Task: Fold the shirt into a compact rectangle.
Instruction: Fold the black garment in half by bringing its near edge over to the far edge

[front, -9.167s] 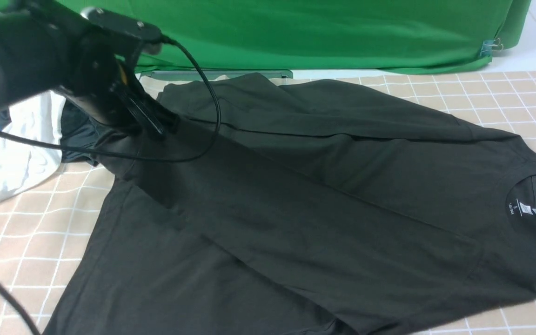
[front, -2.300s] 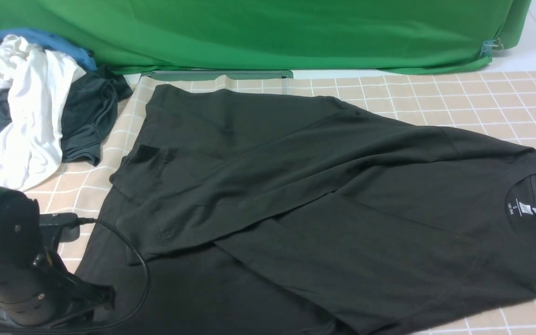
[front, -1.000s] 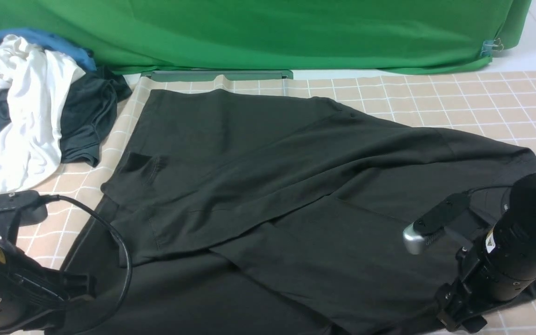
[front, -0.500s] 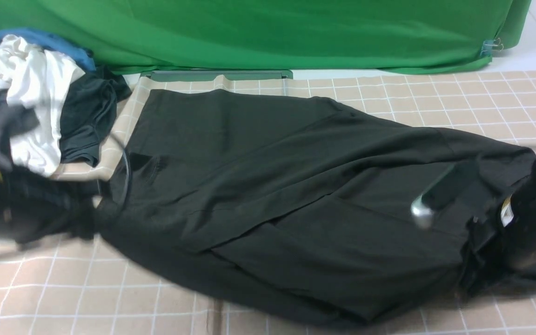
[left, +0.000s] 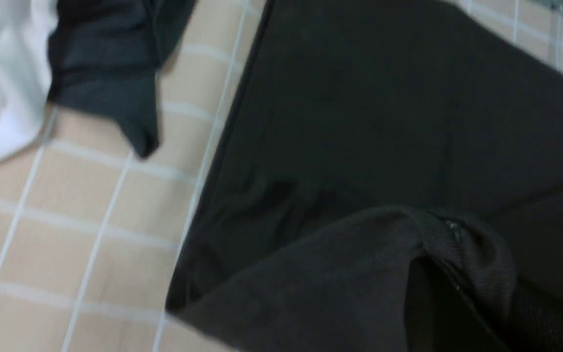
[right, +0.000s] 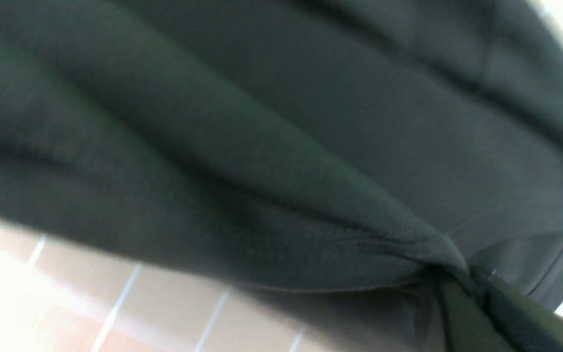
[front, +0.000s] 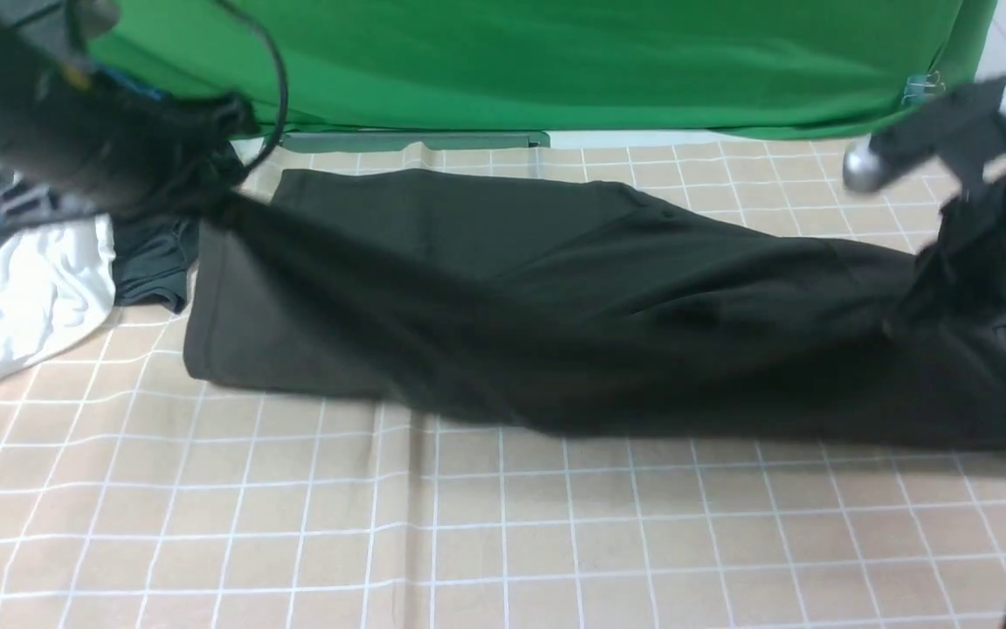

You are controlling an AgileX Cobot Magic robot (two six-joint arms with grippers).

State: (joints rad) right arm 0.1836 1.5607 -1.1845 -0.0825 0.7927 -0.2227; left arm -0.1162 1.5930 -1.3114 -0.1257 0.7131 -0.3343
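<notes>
Front: left tool [front: 217,194] raised at far left, right tool [front: 918,293] raised at far right, each clamped tight on a bunch of the shirt [front: 555,341]. Dark cloth stretched between them, blurred and sagging a little mid-span, across the far half of the surface [front: 503,542]. Far edge flat, close to the backdrop [front: 555,61]. A second ago: both tools low at the near edge, the right one gaping, then snapped closed. Since then lifted and swung away from the robot, near half of the shirt carried along, checked cloth now bare where it lay. White shirt [front: 31,297] and the heap at far left unmoved.

Left wrist: hem bunched into a rounded fold at the jaws, a flat layer underneath. Grey garment [left: 105,73] near, apart from the shirt.

Right wrist: fabric gathered to a tight peak at the jaws, pleats fanning outward, surface visible below, so lifted clear at this end.

Judging from this: lengthwise fold about halfway over. Next, probably, lowering the held edge evenly onto the far one before letting go; crosswise folds yet to come.
</notes>
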